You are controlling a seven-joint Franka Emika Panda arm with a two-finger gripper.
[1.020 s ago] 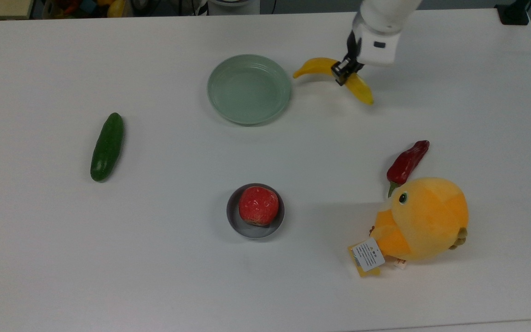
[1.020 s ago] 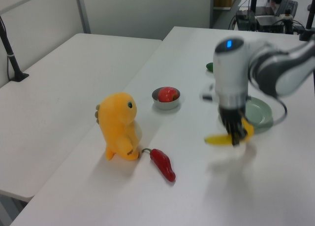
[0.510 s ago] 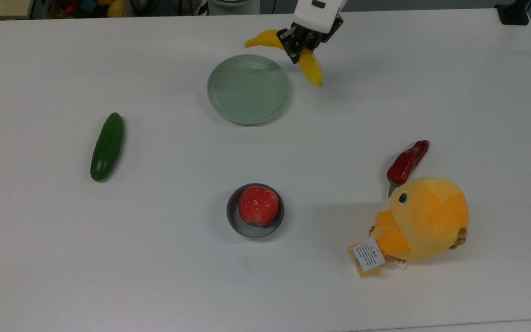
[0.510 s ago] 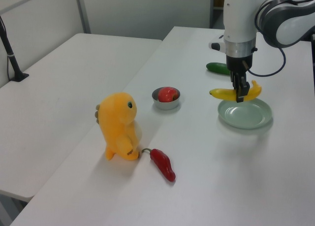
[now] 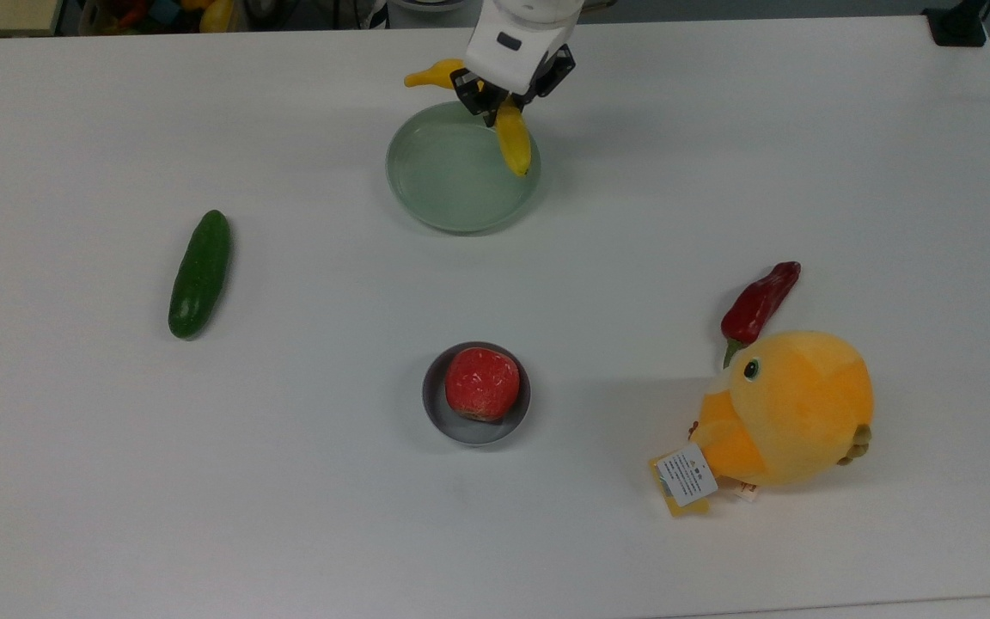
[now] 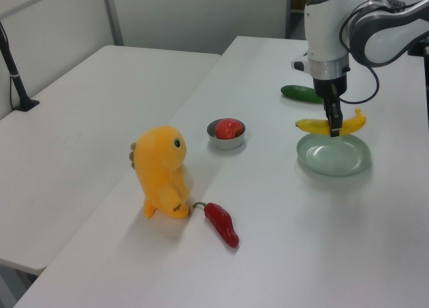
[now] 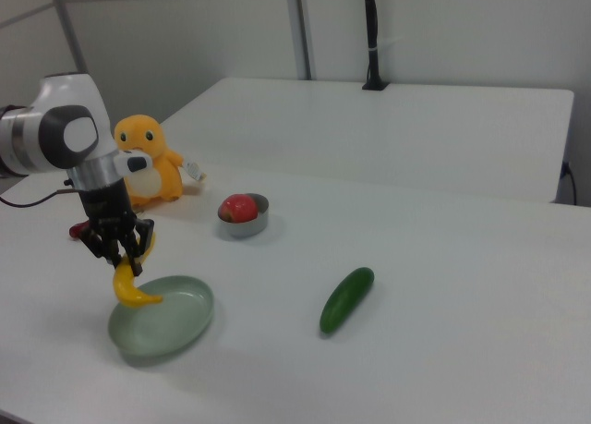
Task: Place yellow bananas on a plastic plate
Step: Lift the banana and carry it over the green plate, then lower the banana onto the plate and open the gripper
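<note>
One yellow banana (image 5: pixel 514 142) hangs in your gripper (image 5: pixel 490 110), jaws clenched on its middle, above the plastic plate (image 5: pixel 448 193). You can't read the plush toy's (image 5: pixel 791 408) white tag (image 5: pixel 687 474).

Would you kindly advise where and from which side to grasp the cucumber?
Probably take the cucumber across its middle from straight above: it lies flat and alone on the table, long and evenly thick, so closing across the narrow width there should balance it.
</note>
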